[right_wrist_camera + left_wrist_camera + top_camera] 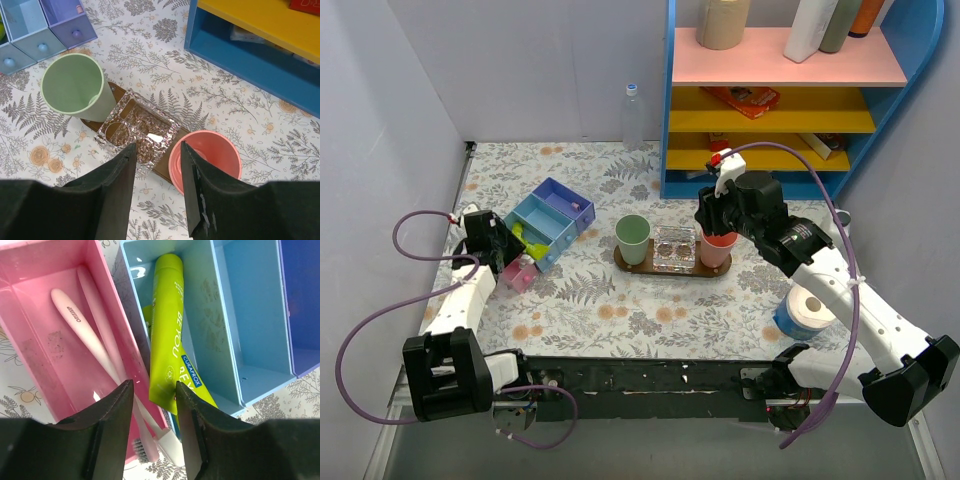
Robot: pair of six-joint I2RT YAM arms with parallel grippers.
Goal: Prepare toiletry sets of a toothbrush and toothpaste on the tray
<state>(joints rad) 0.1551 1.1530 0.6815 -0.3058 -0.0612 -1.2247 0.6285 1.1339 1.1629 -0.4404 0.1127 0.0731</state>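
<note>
Your left claw (153,385) hangs with fingers apart over the toothpaste in the blue compartment, toothbrush alongside in the pink compartment. Picking looks underway: close on the toothpaste tube next. The right claw (157,146), apart and empty, hovers above the tray (120,97).

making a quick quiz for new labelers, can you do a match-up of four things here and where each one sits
Things:
1. green cup
2. pink cup
3. toothpaste tube
4. toothbrush

Places:
a. pink compartment
b. left end of the tray
c. light blue compartment
d. right end of the tray

Pairs: 1-b, 2-d, 3-c, 4-a
</note>
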